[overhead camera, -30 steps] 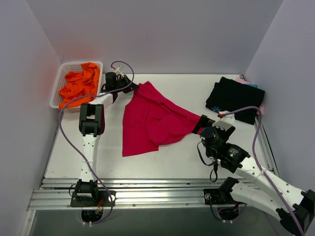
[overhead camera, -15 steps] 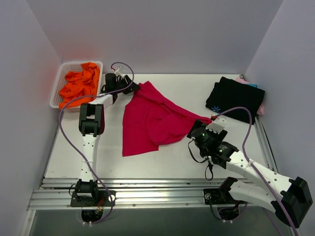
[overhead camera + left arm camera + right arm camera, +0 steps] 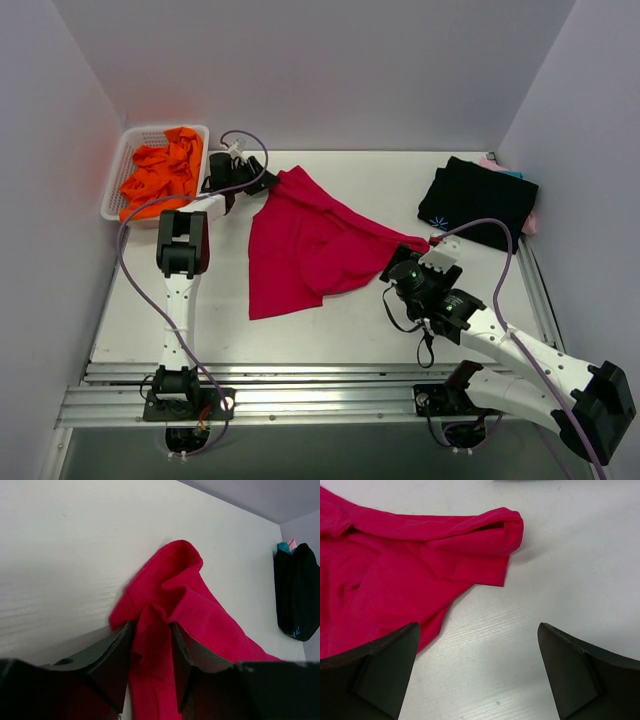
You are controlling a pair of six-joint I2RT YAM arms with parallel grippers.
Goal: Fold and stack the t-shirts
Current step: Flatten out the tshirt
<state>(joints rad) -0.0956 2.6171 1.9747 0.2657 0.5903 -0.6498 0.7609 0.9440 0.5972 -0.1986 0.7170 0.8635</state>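
- R claw backed off red tee, now spread wide beside its sleeve.
- Only L wrist cam shows me L claw parted, tee corner between.

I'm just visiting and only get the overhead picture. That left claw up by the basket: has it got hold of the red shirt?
Observer: Its own camera shows the left gripper with its fingers parted around a fold at the corner of the red t-shirt. The cloth looks loose, not squeezed.
Visitor: And the right claw, is anything in it?
Observer: No. The right gripper is wide open over bare table. A rolled end of the shirt lies just ahead of it, untouched.
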